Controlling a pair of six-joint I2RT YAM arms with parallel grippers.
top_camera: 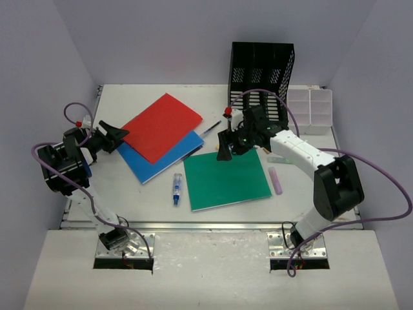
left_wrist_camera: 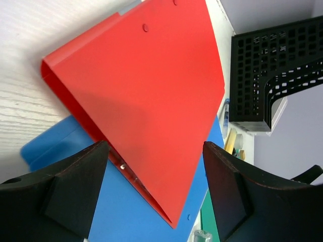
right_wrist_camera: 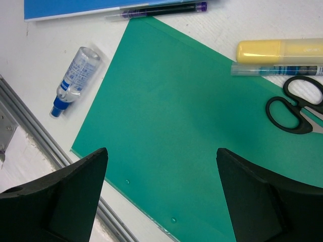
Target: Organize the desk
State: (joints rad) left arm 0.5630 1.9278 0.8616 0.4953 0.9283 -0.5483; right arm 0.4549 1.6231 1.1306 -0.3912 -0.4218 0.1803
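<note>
Three pale walls (top_camera: pixel 161 39) enclose white desk (top_camera: pixel 129 194) — left gripper (top_camera: pixel 116 137), right gripper (top_camera: pixel 224 154) both agape.

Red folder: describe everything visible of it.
The red folder is a thin, smooth, plastic-looking doubled sheet, closed, with small round marks near one edge. It lies flat and skewed, partly on the desk, partly over the blue folder. The open left claw is at its left corner; contact cannot be told.
</note>
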